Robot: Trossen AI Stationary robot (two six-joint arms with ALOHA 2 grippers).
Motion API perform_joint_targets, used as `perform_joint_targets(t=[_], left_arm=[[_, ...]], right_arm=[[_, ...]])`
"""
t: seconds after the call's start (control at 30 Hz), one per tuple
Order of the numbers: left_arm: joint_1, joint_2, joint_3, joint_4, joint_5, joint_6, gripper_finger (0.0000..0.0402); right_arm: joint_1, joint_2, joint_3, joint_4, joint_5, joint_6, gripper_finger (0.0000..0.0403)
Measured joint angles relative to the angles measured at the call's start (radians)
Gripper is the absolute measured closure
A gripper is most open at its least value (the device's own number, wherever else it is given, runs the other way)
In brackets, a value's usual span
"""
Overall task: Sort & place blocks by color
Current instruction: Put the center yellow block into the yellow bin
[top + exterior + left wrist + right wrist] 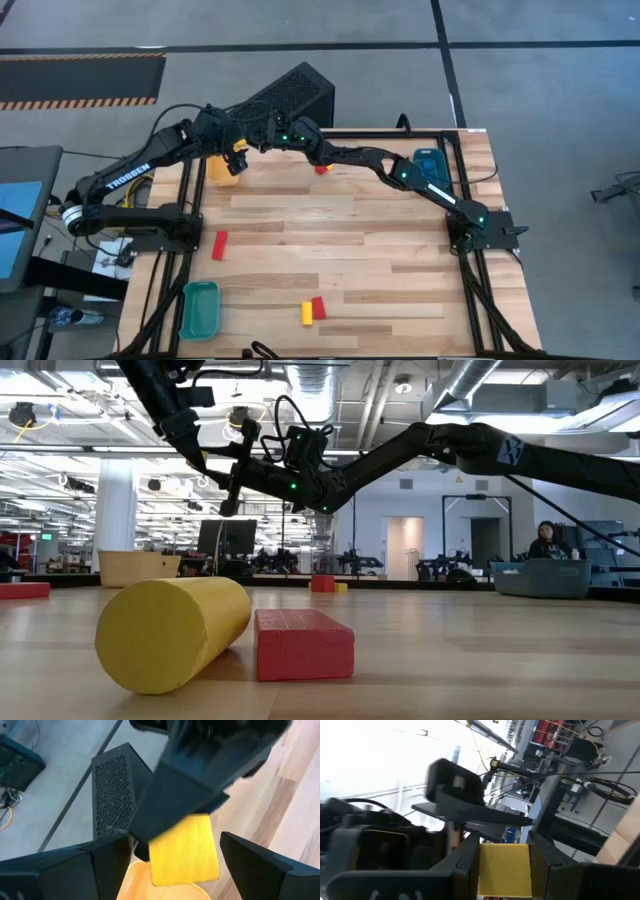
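Where the two arms meet above the far left corner, the right gripper (504, 870) is clamped on a yellow block (504, 869), its fingers pressed against both sides. The left gripper (172, 865) has its fingers spread wide on either side of that same block, apparently not touching it. Just below sits a yellow tray (224, 168). Out on the wooden surface (340, 270) lie a red block (219, 243), a yellow-and-red pair (313, 311), and a teal tray (199, 309). Beyond the surface stretches an open workshop with a seated person (546, 540).
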State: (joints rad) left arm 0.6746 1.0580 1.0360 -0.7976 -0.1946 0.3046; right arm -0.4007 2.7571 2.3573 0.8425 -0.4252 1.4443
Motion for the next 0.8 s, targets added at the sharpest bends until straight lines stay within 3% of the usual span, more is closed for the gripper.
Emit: perform_joint_targets(t=[0.17, 0.4, 0.6, 0.8], left_arm=[[0.0, -0.002, 0.016, 0.003, -0.02, 0.026, 0.0167], [0.007, 0.008, 0.019, 0.0, 0.0, 0.038, 0.0299], [0.031, 0.008, 0.022, 0.006, -0.009, 0.029, 0.0301], [0.098, 0.007, 0.037, 0.021, -0.052, -0.053, 0.0301]], right_arm=[[0.0, 0.0, 0.0, -0.015, 0.0, -0.001, 0.0287], [-0.004, 0.0, 0.0, -0.014, -0.003, -0.028, 0.0288], [-0.003, 0.001, 0.0, -0.003, 0.004, -0.035, 0.0282], [-0.014, 0.002, -0.001, 0.001, -0.01, -0.072, 0.0187]])
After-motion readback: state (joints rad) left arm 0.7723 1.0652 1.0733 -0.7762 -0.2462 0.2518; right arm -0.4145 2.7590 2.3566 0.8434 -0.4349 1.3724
